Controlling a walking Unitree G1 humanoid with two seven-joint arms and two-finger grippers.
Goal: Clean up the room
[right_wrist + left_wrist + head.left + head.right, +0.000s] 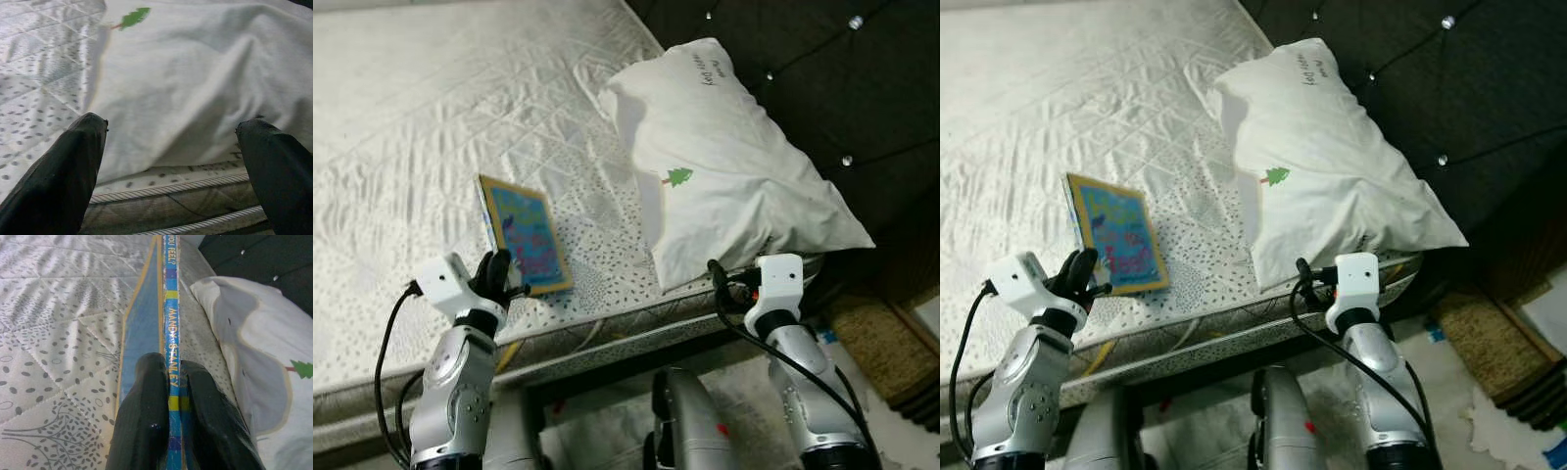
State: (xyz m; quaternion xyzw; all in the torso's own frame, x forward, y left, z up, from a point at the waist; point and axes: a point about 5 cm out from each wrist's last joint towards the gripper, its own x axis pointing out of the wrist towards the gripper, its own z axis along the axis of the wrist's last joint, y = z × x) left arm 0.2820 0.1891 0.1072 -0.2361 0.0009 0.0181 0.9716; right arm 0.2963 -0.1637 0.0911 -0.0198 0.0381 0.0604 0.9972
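On the quilted mattress, the left gripper pinches the picture book by its spine near the edge, likely to carry it off; the right gripper gapes wide before the pillow.

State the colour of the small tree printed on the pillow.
Green, with a brown trunk, on the white pillow; clearest in the left eye view.

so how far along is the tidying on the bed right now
Early on, by the look of it. In hand: the left gripper is shut on the near edge of the book, which is held tilted off the mattress. The right gripper is open, at the mattress edge just short of the pillow, not touching it. Left to do: carrying the book off and straightening the pillow, which sits crooked near the corner.
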